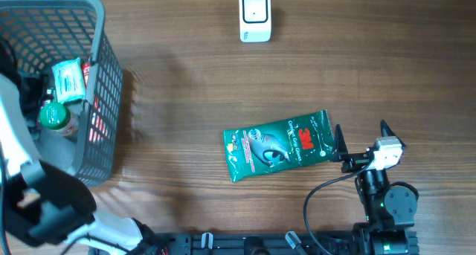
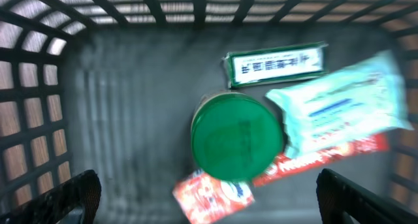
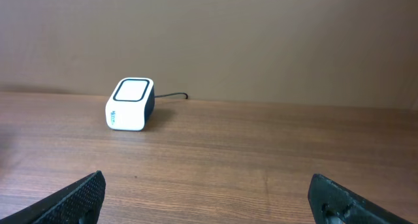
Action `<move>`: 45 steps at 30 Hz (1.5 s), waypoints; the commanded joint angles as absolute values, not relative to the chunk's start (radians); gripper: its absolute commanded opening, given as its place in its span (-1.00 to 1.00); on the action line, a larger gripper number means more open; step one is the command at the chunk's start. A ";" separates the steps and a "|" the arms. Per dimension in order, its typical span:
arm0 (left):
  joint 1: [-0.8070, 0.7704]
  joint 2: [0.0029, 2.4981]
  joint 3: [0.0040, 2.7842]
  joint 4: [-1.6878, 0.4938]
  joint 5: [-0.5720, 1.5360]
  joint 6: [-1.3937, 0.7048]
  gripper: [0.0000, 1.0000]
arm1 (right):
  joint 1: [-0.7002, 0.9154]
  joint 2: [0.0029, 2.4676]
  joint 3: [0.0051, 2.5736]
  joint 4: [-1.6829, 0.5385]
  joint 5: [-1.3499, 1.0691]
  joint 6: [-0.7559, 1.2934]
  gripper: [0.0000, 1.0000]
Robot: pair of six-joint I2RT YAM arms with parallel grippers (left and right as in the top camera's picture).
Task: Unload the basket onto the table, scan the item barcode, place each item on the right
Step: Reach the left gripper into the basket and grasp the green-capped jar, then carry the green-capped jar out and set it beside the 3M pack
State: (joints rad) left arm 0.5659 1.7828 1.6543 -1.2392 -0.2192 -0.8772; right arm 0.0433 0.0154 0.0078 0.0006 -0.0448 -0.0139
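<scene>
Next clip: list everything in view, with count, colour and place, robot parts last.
table: one, brown wood, under everything
basket: one, grey, table's left end
jar: one, green lid, in basket
wipes pack: one, pale teal, in basket beside jar
barcoded box: one, green, in basket
red packets: two, red, basket floor by jar
pouch: one, green, table centre-right
scanner: one, white, table's far edge
left claw: one, black, open, above basket contents
right claw: one, black, open, right of pouch, empty
</scene>
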 commanded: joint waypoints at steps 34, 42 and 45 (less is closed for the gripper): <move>0.565 1.925 1.930 -1.409 -0.085 -0.864 -0.31 | 0.044 0.009 0.005 0.003 -0.053 -0.026 0.99; 0.427 1.583 2.135 -1.485 0.201 -0.825 -0.21 | 0.044 0.009 0.005 0.003 -0.053 -0.026 1.00; 0.206 1.567 2.132 -1.486 0.192 -0.755 -0.21 | 0.044 0.009 0.005 0.003 -0.053 -0.026 0.99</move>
